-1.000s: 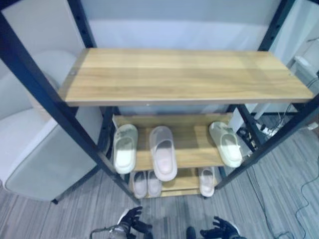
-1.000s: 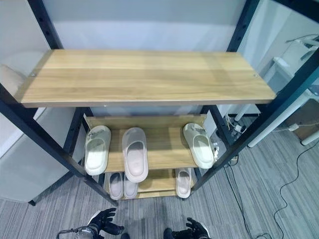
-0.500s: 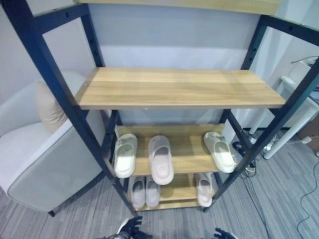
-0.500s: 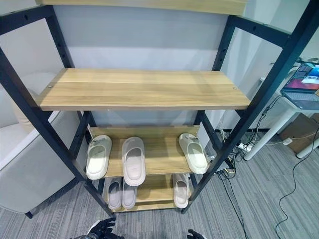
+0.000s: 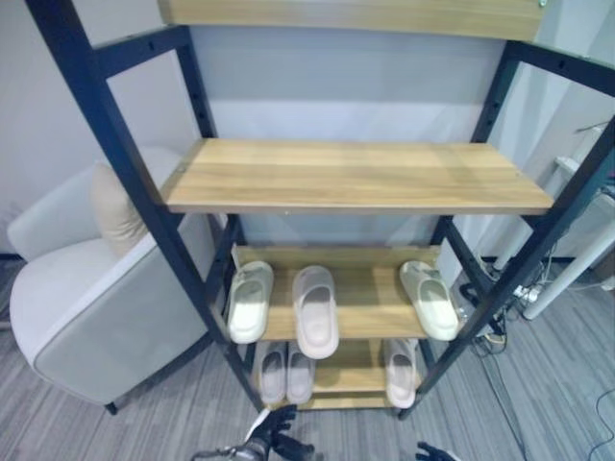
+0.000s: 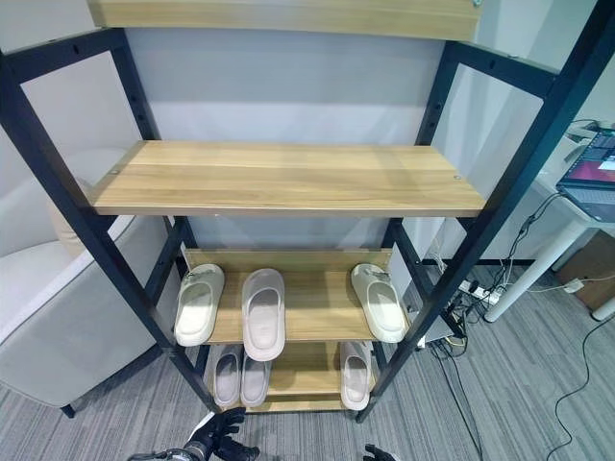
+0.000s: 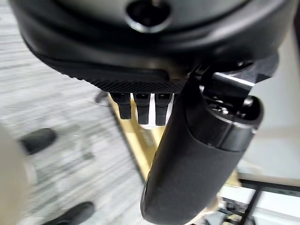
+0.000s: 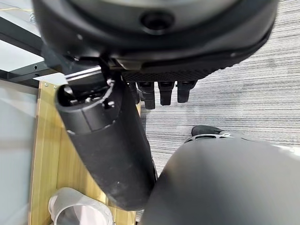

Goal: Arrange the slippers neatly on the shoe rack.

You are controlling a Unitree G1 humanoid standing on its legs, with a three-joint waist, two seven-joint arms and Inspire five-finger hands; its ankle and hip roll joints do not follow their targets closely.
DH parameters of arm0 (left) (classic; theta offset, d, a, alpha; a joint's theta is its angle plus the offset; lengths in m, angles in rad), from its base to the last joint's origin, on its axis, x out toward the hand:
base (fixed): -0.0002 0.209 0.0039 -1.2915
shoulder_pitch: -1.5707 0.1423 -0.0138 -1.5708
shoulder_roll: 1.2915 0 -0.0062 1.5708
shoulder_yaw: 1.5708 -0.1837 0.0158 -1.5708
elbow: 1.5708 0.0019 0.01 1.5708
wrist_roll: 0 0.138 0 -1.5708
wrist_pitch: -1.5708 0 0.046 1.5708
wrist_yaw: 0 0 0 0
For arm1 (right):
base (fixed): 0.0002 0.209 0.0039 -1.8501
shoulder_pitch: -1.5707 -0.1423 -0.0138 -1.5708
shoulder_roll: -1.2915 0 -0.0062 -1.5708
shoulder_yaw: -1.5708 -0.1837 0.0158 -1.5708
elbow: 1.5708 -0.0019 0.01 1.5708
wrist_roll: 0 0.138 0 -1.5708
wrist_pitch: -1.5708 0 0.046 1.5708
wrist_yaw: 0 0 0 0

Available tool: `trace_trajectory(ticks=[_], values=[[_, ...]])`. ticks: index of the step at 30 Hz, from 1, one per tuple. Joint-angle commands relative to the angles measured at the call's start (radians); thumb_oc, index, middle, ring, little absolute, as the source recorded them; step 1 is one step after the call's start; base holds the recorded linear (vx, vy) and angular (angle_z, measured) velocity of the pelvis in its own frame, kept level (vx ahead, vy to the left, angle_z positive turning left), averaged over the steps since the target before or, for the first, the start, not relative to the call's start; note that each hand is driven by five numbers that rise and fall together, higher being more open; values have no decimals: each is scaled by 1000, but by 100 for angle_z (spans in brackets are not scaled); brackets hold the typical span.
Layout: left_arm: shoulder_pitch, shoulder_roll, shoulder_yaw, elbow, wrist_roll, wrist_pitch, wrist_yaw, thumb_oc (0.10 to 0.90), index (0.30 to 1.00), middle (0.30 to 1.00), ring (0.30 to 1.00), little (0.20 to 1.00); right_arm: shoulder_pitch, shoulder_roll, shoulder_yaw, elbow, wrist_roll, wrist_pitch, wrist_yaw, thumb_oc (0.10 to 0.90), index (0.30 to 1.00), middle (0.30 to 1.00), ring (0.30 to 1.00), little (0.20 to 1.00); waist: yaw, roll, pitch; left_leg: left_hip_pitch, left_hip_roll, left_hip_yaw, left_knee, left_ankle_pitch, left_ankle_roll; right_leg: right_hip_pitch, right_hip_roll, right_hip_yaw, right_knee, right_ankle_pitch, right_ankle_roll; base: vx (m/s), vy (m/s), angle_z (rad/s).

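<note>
slippers [image 6: 263, 312] on rack, left hand just in front of the lower ones

- I see three slippers [image 5: 315, 309] on the shoe rack [image 5: 356, 177] middle shelf.
- Three more slippers [image 5: 286, 373] below.
- Armchair [image 5: 91, 298] left of rack.

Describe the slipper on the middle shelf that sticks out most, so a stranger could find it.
Find the shoe rack and its shelf holding three slippers. The middle slipper there is pale pinkish, beside a cream slipper. Its front end overhangs the shelf edge further than either neighbour.
</note>
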Motion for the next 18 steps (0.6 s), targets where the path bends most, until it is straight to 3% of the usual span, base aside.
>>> trace_trajectory(ticks=[1,9,18], values=[[-86,16,-3,-197,-35,-78,-51,800,900,900,900,900,-58,-68,3,-25,-31,-37,-10,800,900,900,900,900,31,36,58,-23,71,43,6,25,-80,36,6,-101,6,-104,53,-48,-11,3],[95,205,89,-671,-97,-87,-171,800,900,900,900,900,-72,-107,-36,-41,-65,-30,5,800,900,900,900,900,73,56,83,-46,80,16,14,47,-91,40,14,-135,6,-112,49,-42,-10,11],[115,240,121,-802,-118,-104,-194,800,900,900,900,900,-74,-113,-37,-39,-77,-31,5,800,900,900,900,900,91,63,84,-41,87,4,20,55,-100,62,24,-152,6,-126,40,-6,-9,6]])
